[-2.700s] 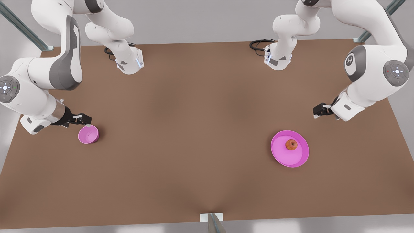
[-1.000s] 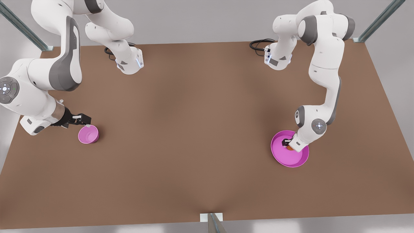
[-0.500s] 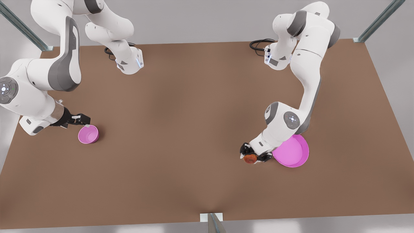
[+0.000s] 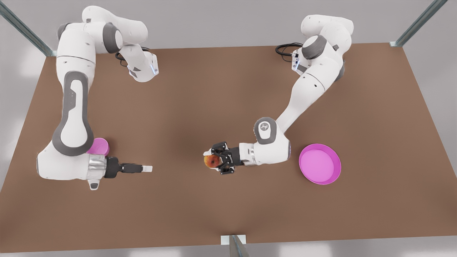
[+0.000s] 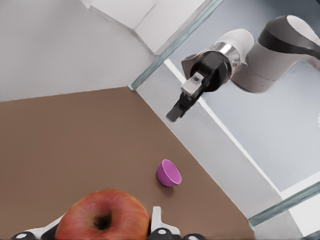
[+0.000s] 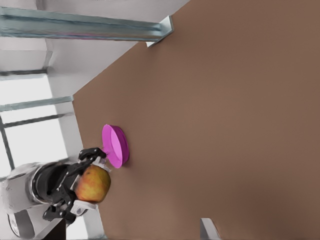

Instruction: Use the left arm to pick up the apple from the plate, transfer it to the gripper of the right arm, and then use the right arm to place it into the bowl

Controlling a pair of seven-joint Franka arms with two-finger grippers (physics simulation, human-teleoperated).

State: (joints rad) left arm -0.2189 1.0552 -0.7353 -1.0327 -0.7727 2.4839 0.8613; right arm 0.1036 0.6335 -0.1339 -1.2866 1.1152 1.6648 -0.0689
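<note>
We see the left gripper [image 4: 213,161] out over the middle of the brown counter [image 4: 200,107], with its fingers clamped on the apple [image 4: 211,161]. The apple is up in the air, off the pink plate [image 4: 320,164], which sits bare on the front view's right. In the left wrist view the apple [image 5: 102,217] sits right between the two fingers, big and red.

The right gripper [image 4: 142,168] reaches in from the front view's left and points at the apple. The two grippers are well apart, with bare counter between them. We cannot tell if the right gripper's fingers are apart or together, because we see them from the edge. The small bowl [image 4: 97,146] sits just behind the right arm's wrist, partly hidden by it.

We think the hand-over comes next, and that is the tricky part. The apple is round and smooth. If the left fingers let go before the right fingers squeeze it, it could drop and roll away on the counter. If the right fingers come in too closed, they could bump the apple and push it out. The two grippers could also knock into each other if they meet crooked.
</note>
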